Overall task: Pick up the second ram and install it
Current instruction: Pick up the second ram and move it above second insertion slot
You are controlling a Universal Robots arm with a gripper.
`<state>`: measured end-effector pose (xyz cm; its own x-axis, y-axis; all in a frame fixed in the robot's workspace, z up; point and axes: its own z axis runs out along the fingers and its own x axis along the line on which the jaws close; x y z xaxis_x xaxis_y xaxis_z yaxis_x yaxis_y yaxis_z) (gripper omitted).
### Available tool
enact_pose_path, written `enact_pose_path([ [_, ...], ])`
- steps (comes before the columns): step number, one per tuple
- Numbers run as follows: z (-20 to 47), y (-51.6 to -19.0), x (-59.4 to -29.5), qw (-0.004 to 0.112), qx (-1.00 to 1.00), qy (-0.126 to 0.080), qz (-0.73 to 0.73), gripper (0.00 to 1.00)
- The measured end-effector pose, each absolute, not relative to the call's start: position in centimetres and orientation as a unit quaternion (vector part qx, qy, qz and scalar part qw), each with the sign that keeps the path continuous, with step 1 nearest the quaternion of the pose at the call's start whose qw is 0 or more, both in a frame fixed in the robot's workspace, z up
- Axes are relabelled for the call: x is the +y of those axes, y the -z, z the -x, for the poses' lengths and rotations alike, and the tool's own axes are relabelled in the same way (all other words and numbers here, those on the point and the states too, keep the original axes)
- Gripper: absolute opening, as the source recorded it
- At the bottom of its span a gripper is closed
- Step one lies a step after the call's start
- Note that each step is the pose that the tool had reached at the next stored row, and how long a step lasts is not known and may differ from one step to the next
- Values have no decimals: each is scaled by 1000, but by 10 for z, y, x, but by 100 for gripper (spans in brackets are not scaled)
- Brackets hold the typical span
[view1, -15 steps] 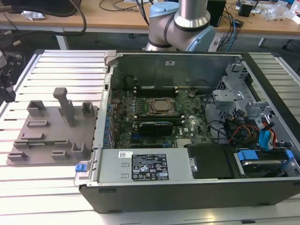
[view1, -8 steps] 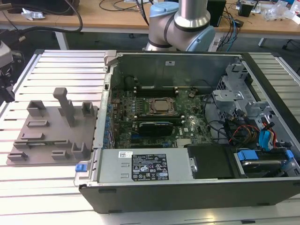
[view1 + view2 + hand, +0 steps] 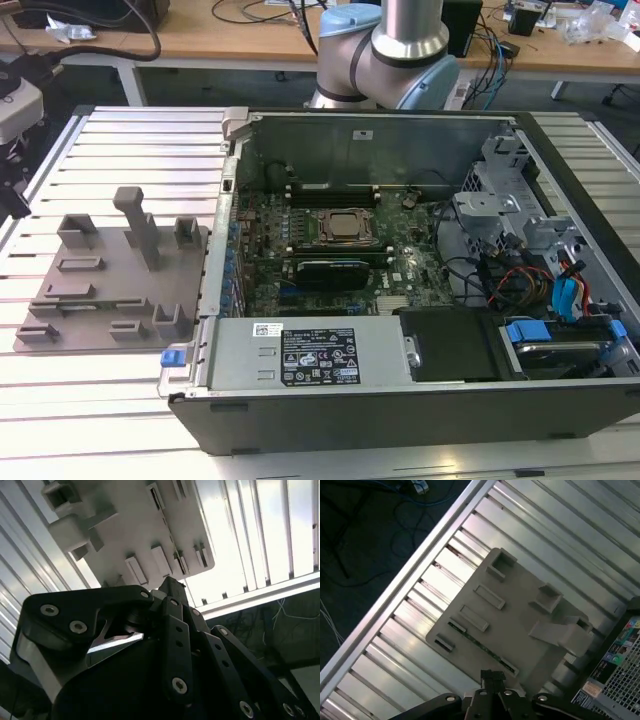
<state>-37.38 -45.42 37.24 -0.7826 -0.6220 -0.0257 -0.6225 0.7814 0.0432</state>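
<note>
First wrist view gave us the second ram [image 3: 481,643], a thin green strip sitting on edge in a slot of the grey holder plate [image 3: 520,625]. We saw the gripper [image 3: 492,676] hanging over that plate's edge, fingers pressed together, apart from the ram.

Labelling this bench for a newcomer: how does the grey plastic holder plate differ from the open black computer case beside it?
The grey plastic holder plate is low and flat with upright blocks; the open black computer case is a deep box. The plate looks pale; the case is dark, with a green motherboard and cables inside. Both sit on the slatted metal table.
</note>
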Motion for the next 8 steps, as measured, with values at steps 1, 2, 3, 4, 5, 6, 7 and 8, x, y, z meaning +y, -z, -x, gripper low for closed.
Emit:
enact_pose_path([
  [1, 374, -372, -454, 5, 939, -25, 342, 10],
  [2, 374, -372, -454, 4, 935, -25, 353, 10],
  [3, 374, -372, -454, 4, 930, -25, 366, 10],
  [4, 374, -372, -454, 4, 927, -25, 373, 10],
  [5, 374, -372, -454, 4, 925, -25, 378, 10],
  [6, 374, -372, -454, 3, 921, -25, 388, 10],
  [7, 374, -372, -454, 3, 919, -25, 393, 10],
  [8, 374, -372, -454, 3, 915, -25, 403, 10],
])
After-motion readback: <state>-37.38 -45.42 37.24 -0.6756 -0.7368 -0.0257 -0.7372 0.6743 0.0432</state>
